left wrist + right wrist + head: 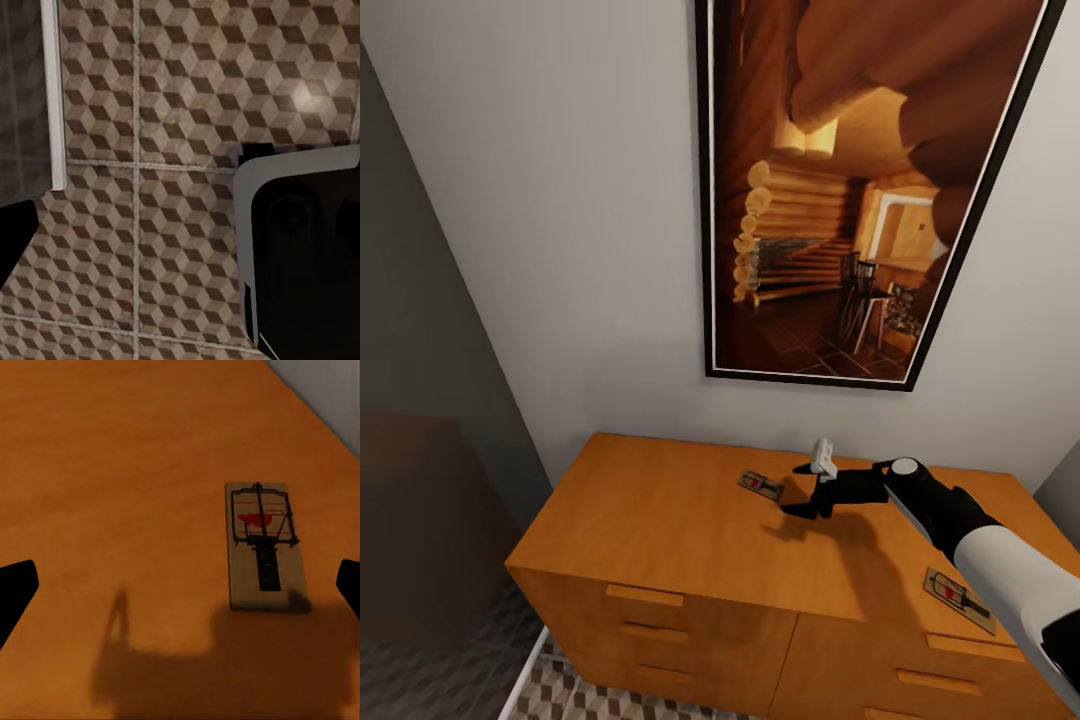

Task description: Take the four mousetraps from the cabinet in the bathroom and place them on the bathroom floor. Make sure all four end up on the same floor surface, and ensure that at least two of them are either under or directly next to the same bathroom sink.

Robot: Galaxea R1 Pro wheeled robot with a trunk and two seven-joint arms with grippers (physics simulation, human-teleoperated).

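- Right end effector [807,490] hovers over the flat top of the cabinet [660,510], fingers spread apart, holding nothing.
- First mousetrap [761,486] lies flat on the cabinet top near the back wall, just beside the right end effector on its left side; not touched.
- Right wrist view: same mousetrap [265,545] sits between the two dark fingertips [15,592], closer to one of them, with clear wood showing all round it. Wire frame and red spot visible on its upper face. Arm shadow falls on the wood just beside the board.
- Second mousetrap [958,599] lies near the cabinet's front edge, partly beside the right forearm, well apart from the first.
- Framed picture [840,190] of a log interior hangs on the wall above the cabinet.
- Left wrist view: cube-patterned bathroom floor [165,225] with pale grout lines. State of the left end effector: cannot tell.
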